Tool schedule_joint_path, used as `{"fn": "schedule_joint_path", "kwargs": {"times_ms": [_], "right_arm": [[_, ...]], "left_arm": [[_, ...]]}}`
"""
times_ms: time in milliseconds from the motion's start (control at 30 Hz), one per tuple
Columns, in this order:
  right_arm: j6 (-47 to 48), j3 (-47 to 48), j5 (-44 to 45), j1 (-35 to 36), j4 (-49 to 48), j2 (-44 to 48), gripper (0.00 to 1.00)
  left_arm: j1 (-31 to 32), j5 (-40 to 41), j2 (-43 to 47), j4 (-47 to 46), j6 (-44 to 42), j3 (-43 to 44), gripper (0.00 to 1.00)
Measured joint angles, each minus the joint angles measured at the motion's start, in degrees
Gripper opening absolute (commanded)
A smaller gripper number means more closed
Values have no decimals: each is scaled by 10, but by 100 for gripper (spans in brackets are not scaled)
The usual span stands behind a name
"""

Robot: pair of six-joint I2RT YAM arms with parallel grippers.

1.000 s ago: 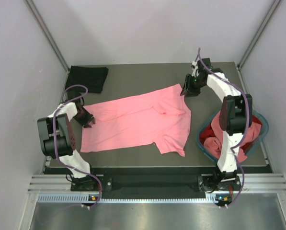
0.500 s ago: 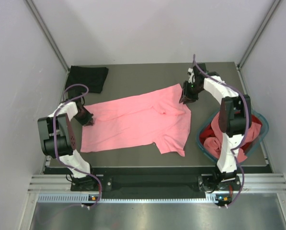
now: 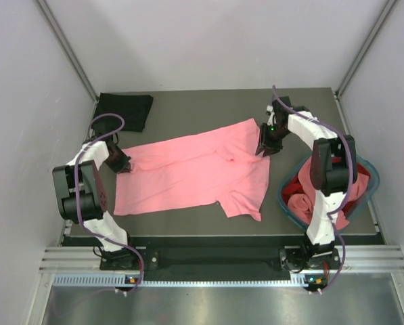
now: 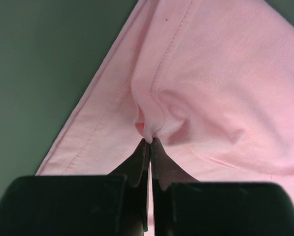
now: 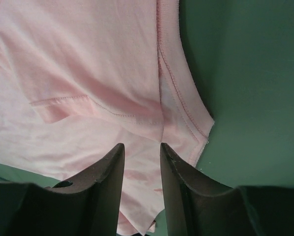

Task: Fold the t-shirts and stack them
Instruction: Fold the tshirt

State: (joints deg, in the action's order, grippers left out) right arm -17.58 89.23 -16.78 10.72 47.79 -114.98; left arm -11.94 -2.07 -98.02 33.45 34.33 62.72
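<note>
The left end effector (image 4: 150,142) was clenched on a small raised fold of the salmon pink t-shirt (image 4: 225,73). Its two fingers were pressed together, with the cloth puckering up just ahead of their tips. To its left a stitched hem ran away from it, and beyond that hem lay the bare dark surface (image 4: 38,59).

The right end effector (image 5: 142,146) was released. Its fingers stood apart above a stitched edge of the same shirt (image 5: 78,64), and pink cloth showed in the gap between them. Whether the tips touched the cloth could not be told. Bare surface (image 5: 245,73) lay to its right.

From above, the pink shirt (image 3: 195,169) was spread out mostly flat between the two, with the left end effector (image 3: 120,164) at one end and the right end effector (image 3: 264,147) at the far corner of the other.

To the right of the right end effector, a teal basket (image 3: 281,193) sat at the edge of the surface (image 3: 208,108), holding a crumpled red t-shirt (image 3: 300,203). Beyond the left end effector, well apart from it, a black t-shirt (image 3: 124,110) lay folded in the far corner.
</note>
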Motion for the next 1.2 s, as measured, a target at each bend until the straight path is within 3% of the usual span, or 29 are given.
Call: {"fn": "schedule_joint_path", "kwargs": {"times_ms": [767, 900, 1000, 1200], "right_arm": [[-2, -15, -2, 0, -21, -30, 33], [-3, -15, -8, 0, -26, -35, 18], [-9, -15, -13, 0, -28, -37, 1], [-21, -10, -15, 0, -20, -32, 0]], "left_arm": [[0, -2, 0, 2, -6, 10, 0], [0, -3, 0, 2, -7, 10, 0], [0, -3, 0, 2, -8, 10, 0], [0, -5, 6, 6, -15, 19, 0]]}}
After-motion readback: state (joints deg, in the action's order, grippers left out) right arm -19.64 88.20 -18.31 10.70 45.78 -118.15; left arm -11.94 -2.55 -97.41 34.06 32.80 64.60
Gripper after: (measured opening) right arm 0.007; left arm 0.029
